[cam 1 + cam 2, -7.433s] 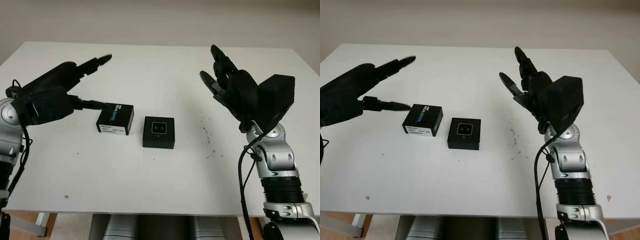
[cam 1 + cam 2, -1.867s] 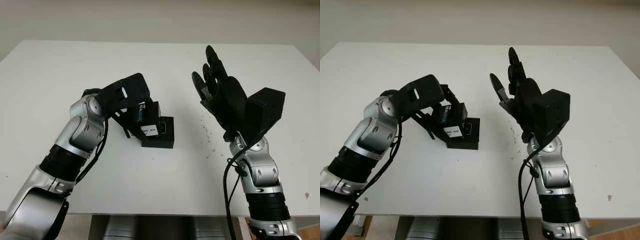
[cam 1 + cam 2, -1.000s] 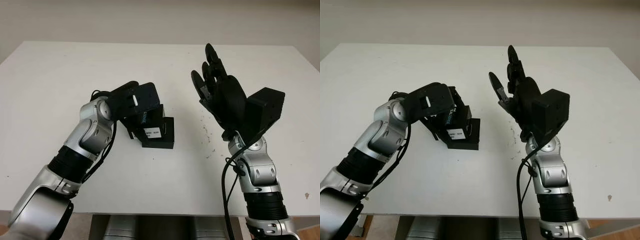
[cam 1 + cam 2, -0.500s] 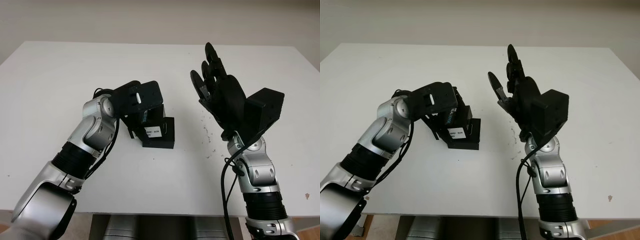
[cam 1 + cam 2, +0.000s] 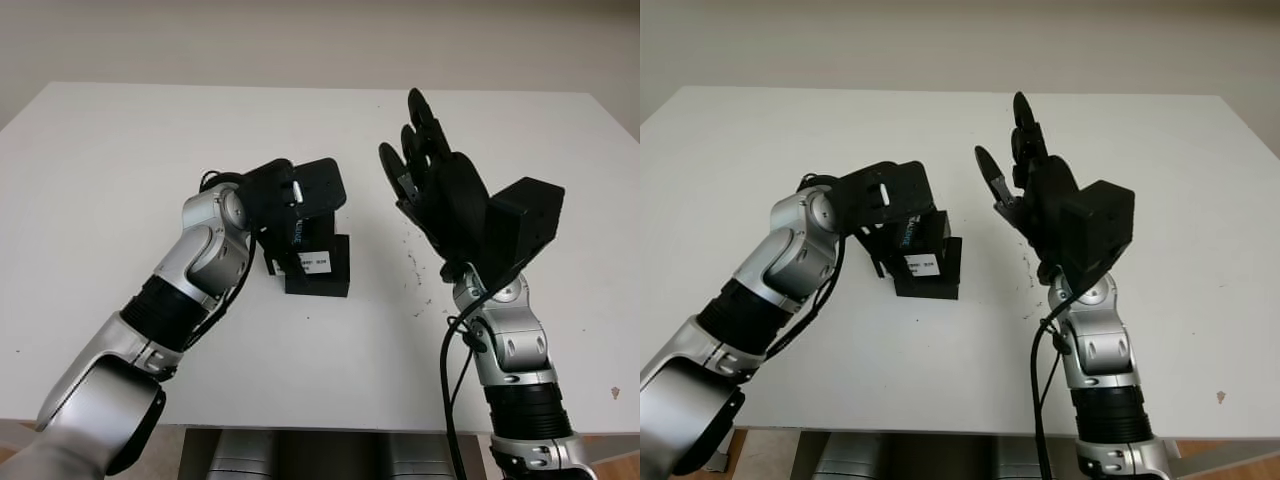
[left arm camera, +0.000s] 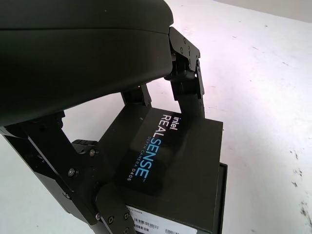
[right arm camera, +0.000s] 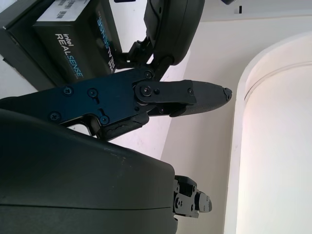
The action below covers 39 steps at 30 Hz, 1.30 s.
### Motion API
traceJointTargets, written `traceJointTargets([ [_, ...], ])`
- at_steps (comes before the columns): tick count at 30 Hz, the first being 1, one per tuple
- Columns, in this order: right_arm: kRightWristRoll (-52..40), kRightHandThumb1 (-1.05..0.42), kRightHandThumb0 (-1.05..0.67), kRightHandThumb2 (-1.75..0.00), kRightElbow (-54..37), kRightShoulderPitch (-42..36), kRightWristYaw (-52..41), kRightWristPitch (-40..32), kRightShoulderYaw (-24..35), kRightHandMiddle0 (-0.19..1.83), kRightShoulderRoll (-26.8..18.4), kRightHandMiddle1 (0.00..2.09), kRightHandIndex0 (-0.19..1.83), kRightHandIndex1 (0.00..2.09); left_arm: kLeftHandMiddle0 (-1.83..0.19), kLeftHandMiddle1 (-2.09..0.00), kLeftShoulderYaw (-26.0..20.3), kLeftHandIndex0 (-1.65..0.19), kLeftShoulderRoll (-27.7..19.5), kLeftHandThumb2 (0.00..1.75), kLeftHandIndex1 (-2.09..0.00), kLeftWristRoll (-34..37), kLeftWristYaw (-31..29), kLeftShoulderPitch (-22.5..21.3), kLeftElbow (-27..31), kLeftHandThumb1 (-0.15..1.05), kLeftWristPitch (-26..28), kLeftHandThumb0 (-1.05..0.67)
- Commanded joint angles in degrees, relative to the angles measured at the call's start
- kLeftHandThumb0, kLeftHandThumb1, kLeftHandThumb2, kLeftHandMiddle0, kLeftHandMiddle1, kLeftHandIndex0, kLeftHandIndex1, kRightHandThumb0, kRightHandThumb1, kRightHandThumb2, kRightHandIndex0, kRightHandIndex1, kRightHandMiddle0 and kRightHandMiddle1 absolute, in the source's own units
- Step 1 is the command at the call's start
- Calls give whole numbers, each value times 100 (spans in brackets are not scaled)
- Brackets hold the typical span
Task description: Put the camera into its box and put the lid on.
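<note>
The black lid (image 6: 170,161), printed "Intel RealSense" with a white label on its edge, is nearly level, and my left hand (image 5: 292,228) is shut on it. It hangs over the left part of the open black box (image 5: 328,277), which sits at the middle of the table, and it covers the box's inside, so the camera is hidden. The box's rim (image 6: 222,195) shows just under the lid's lower edge. My right hand (image 5: 432,182) is open and raised in the air to the right of the box, its palm turned toward the lid (image 7: 73,41).
The white table (image 5: 140,130) stretches wide on all sides of the box. A few dark specks (image 5: 414,272) dot its surface between the box and my right arm.
My left hand has carried the lid a little to the right and turned further over the box. The right hand has barely moved.
</note>
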<state>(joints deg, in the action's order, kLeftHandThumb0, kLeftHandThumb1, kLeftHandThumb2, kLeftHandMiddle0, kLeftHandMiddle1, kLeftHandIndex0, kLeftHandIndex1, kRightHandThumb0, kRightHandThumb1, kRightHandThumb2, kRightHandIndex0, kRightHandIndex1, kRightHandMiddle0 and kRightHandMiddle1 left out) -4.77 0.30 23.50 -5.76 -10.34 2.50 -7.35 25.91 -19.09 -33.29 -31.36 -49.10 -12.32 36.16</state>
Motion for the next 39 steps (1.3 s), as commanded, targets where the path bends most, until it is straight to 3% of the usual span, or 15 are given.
traceJointTargets([
  [1,-19,-105,-68,-35,34,129,19,70,30,-6,50,8,-13,6,-43,-144,71,-36,56,6,-133,-8,-27,11,-18,93,-24,-16],
  [13,-99,-105,-69,-35,116,171,-25,62,39,-8,75,7,-14,5,-42,-141,98,-28,115,5,-142,-12,-123,4,53,94,75,-15],
  [30,81,-105,-72,-36,271,238,46,127,-35,-5,73,8,-14,5,-35,-135,215,-29,456,5,-140,-194,-42,-74,261,90,1064,-15],
  [32,78,-105,-71,-36,283,245,38,142,-34,-5,90,8,-14,5,-35,-140,254,-26,463,5,-146,-211,-45,-91,264,91,1087,-15],
  [33,66,-105,-71,-36,286,246,41,149,-30,-5,109,8,-13,5,-33,-142,271,-16,460,5,-145,-206,-57,-95,260,91,1059,-15],
  [35,41,-105,-70,-36,319,239,41,192,-22,-5,142,8,-13,6,-31,-141,344,-3,458,5,-133,-222,-83,-102,257,90,1010,-15],
  [39,32,-105,-70,-36,352,210,41,294,-18,-4,180,8,-13,6,-35,-133,430,-25,443,5,-143,-224,-93,-51,272,88,897,-16],
])
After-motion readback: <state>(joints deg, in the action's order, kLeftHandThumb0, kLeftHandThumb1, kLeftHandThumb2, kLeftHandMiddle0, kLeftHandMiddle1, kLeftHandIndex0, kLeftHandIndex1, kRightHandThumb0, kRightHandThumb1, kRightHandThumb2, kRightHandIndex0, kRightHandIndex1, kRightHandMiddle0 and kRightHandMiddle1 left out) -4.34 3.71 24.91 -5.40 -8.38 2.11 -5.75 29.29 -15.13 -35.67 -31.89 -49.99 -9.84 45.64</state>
